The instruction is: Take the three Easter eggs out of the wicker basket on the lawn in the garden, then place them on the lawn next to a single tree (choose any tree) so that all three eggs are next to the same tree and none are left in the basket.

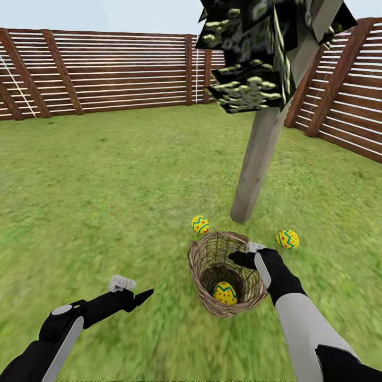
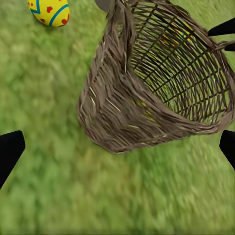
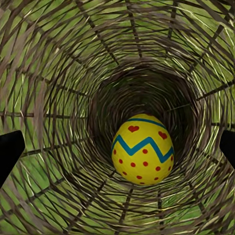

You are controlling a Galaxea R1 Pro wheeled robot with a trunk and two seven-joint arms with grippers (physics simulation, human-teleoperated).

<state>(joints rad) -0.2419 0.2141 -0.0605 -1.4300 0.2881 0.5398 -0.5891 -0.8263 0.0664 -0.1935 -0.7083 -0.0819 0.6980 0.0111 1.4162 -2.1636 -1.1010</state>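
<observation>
Head view shows the wicker basket (image 1: 227,273) tipped on the lawn (image 1: 106,180) just in front of the tree (image 1: 260,159), its mouth facing up toward your right arm. Two of the Easter eggs already lie on the grass near the trunk: one egg (image 1: 200,224) just beyond the basket rim, a second egg (image 1: 287,239) to the right of the basket. The third egg (image 3: 142,149) rests deep inside the basket, against its bottom. Your right gripper (image 1: 249,254) sits at the basket mouth, aimed down the inside; the right wrist view shows its fingers (image 3: 10,149) spread wide, well apart from the egg and holding nothing. Your left gripper (image 1: 132,292) hovers low over the grass beside the basket, also wide and empty. Expect the egg to be light, hard and smooth, so it will likely roll or slip from a glancing pinch. Take hold across its widest part, fingers on opposite sides. The woven wall looks light and yielding; a push against it may shift the basket, so advance along its centre line.
</observation>
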